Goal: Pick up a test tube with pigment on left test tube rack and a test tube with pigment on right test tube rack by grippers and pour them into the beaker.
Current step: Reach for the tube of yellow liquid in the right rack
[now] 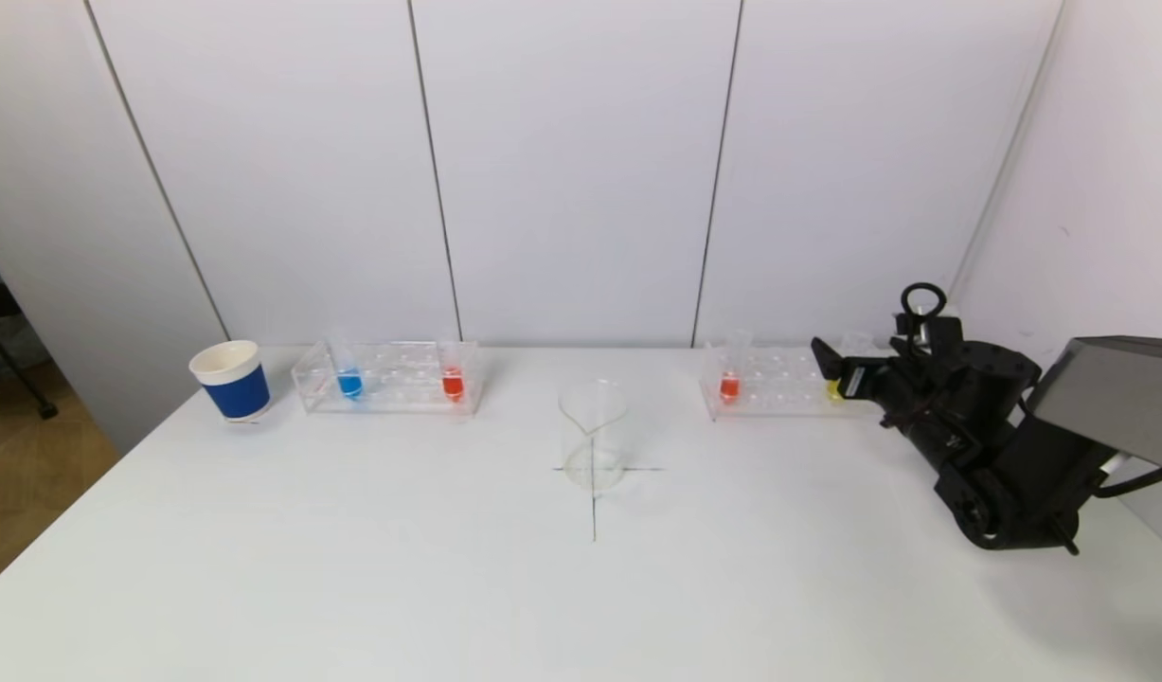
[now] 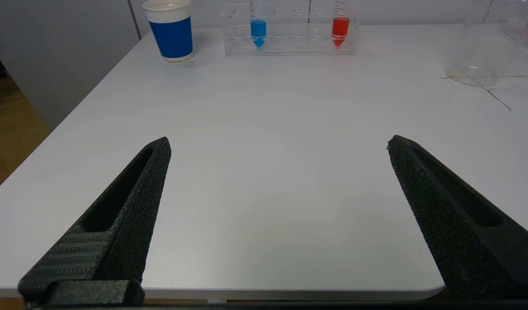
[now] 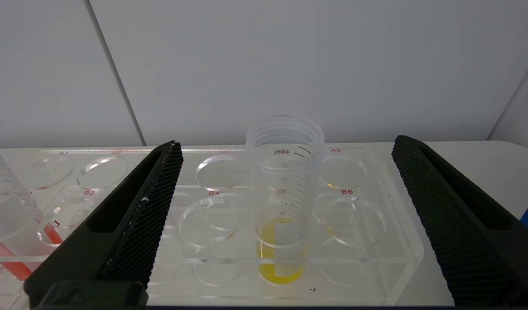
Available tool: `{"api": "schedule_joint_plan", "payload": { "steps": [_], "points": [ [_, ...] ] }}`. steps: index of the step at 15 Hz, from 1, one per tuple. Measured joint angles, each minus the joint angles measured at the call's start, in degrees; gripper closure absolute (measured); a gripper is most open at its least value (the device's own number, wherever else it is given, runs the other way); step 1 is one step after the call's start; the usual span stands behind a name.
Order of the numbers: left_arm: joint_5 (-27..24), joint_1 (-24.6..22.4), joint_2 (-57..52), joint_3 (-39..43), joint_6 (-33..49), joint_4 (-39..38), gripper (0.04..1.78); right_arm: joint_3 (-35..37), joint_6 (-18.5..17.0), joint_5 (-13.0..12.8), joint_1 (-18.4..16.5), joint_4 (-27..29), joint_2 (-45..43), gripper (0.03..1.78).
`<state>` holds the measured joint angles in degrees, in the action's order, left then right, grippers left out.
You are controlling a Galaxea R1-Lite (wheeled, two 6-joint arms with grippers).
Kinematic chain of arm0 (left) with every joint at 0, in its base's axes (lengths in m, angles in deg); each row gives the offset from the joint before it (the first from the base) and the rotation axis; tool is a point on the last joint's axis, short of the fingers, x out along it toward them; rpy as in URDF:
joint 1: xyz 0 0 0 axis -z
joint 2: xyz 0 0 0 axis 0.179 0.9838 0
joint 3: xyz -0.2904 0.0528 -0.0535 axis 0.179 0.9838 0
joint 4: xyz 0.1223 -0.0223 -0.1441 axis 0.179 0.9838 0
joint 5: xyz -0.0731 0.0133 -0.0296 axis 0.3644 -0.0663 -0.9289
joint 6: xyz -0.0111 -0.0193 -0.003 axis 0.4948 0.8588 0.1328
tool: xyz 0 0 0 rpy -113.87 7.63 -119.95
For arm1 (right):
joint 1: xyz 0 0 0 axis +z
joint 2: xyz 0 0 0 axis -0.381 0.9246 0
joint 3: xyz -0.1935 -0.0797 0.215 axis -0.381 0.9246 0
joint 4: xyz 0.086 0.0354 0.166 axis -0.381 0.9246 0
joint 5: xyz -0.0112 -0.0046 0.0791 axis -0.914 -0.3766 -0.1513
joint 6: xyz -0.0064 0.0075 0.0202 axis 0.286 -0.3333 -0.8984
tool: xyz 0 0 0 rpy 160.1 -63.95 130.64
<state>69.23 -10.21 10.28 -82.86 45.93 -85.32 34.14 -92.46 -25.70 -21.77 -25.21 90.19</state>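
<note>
We hold our right gripper (image 3: 285, 146) spread wide at the right rack (image 1: 779, 384), fingers flanking its yellow tube (image 3: 283, 202) without touching; our left gripper (image 2: 279, 144) gapes empty, well short of the beaker (image 1: 592, 434).

A blue paper cup (image 1: 230, 381) with a white rim is standing upright at about ten o'clock on the white counter (image 1: 353, 568). A thin black cross (image 1: 595, 493) is showing near the counter's centre. White wall panels (image 1: 571, 170) are rising behind, at twelve o'clock.
</note>
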Motion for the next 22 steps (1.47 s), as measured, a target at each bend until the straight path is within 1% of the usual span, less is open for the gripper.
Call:
{"api": "schedule_joint_plan", "payload": {
  "steps": [22],
  "points": [
    [-0.02, 0.0, 0.0, 0.0, 0.02, -0.02, 0.06, -0.77, 0.02, -0.13, -0.05, 0.63, 0.66, 0.04]
  ]
}}
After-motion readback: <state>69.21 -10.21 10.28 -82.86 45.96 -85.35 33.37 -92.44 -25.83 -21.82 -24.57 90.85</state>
